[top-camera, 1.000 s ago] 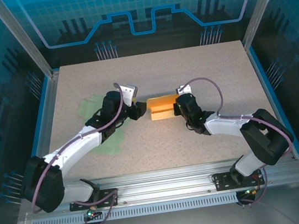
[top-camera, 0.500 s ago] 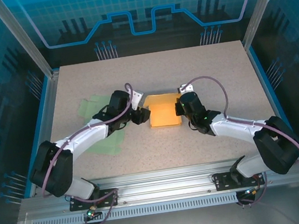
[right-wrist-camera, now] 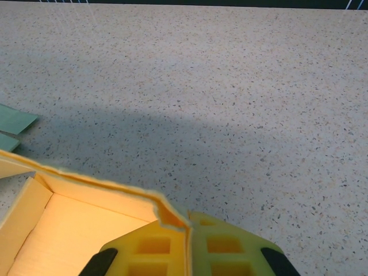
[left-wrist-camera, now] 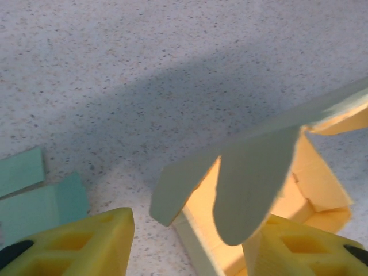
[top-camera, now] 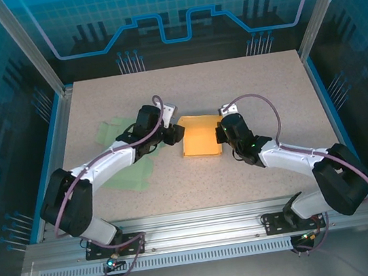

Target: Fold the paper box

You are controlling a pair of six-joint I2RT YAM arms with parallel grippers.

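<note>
1. The right gripper (right-wrist-camera: 190, 231) has its two yellow, diamond-pocketed pads (right-wrist-camera: 154, 247) pressed together on the thin, ragged top edge of one wall of the yellow-orange paper box (top-camera: 201, 139).
2. The left gripper (left-wrist-camera: 190, 230) stands roughly half open. Its two yellow pads (left-wrist-camera: 86, 241) sit either side of a pale rounded flap of the box. Bare tabletop shows between the flap and the lower-left pad, so nothing is pinched.
3. One beige speckled table (top-camera: 266, 85), matte and stone-like, takes up the middle of the top view.
4. Two white arms with black joints reach in from the bottom edge and meet at centre.
5. One flat pale-green paper sheet (top-camera: 125, 170), cut with tabs, lies left of centre under the left arm.
6. The one box lies at centre frame between both grippers. It is open and shallow, with low cardboard walls and a smooth orange floor.
</note>
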